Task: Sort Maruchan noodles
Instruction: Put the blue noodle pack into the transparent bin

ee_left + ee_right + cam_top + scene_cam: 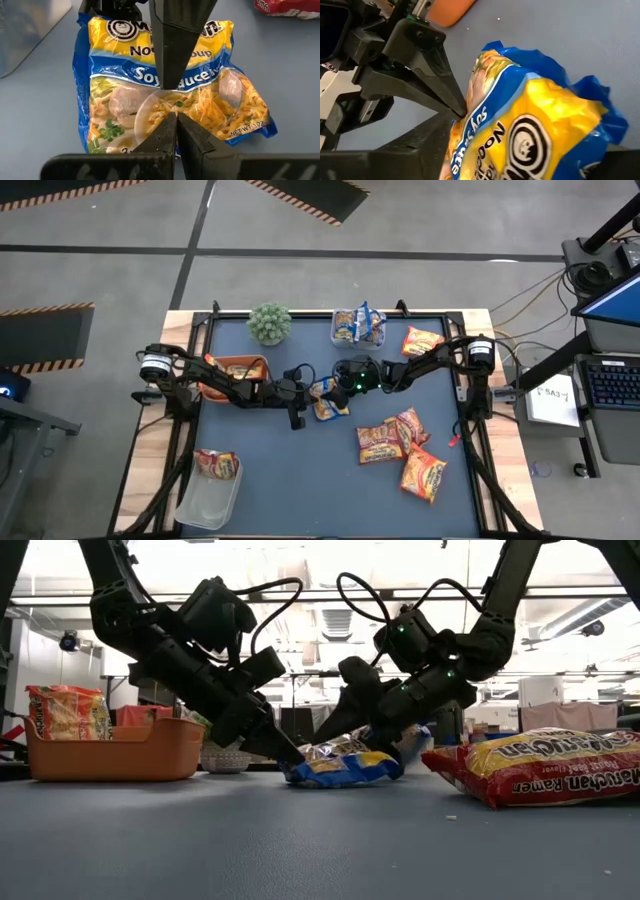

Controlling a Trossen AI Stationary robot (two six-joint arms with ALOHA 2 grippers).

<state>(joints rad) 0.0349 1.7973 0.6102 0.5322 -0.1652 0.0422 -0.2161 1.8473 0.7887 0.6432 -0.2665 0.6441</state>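
Note:
A blue-and-yellow noodle packet point(328, 402) point(345, 768) point(120, 100) point(545, 110) lies at the table's middle between both arms. My left gripper point(305, 396) point(293, 755) point(176, 120) reaches in from the left, shut, with its tips at the packet. My right gripper point(342, 385) point(345, 735) reaches in from the right and is closing on the packet's logo end. In the low view the packet's underside rests on the table, and its end under the right gripper is slightly raised. My left gripper touches the packet's printed noodle picture point(150, 107) with its shut fingertips, slanting down from the table's left. Whether any film is caught between the tips cannot be told. My right gripper has the packet's logo end point(530, 145) between its two fingers, slanting down from the right. One finger point(175, 50) lies over the printed face; the other is hidden. The packet's lower part stays on the table.
An orange tray point(235, 370) point(110, 750) with orange packets sits left. A clear tub point(358, 327) at the far edge holds blue packets; a clear tub point(212, 475) near left holds a red one. Loose packets point(395, 440) point(545, 765) lie right. A plant point(269, 322) stands far.

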